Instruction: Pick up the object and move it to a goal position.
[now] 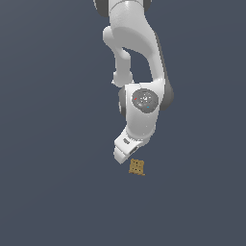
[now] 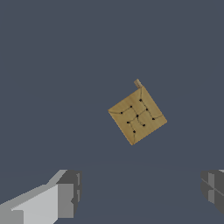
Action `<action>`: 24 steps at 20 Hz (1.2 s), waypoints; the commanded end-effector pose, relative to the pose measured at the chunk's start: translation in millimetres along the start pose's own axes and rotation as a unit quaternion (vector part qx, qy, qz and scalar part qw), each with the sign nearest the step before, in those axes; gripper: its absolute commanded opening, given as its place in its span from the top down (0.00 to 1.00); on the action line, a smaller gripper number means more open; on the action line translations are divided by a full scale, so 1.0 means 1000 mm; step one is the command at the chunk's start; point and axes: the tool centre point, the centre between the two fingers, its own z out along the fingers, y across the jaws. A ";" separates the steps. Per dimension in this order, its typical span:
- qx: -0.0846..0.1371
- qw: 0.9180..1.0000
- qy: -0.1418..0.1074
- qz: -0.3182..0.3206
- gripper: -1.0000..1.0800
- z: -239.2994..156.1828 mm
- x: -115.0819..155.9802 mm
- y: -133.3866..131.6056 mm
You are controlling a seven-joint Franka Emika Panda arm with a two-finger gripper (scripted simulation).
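Note:
The object is a small tan-brown square with a darker grid of lines and dots, lying flat on the dark blue-grey surface. In the wrist view the object sits turned like a diamond, with a small tan tab at one corner. My gripper hangs just beside it, toward the exterior view's left, and does not touch it. In the wrist view the gripper is open, its two grey fingertips set wide apart with nothing between them. The object lies beyond the fingertips, not between them.
The white arm reaches down from the top of the exterior view. A plain dark blue-grey surface fills the rest of both views, with no other objects or edges showing.

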 end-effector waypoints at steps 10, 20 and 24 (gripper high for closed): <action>-0.002 0.986 0.006 -0.169 0.04 0.029 0.027 0.008; -0.004 0.963 0.011 -0.269 0.04 0.047 0.042 0.013; -0.004 0.957 0.012 -0.289 0.04 0.051 0.045 0.014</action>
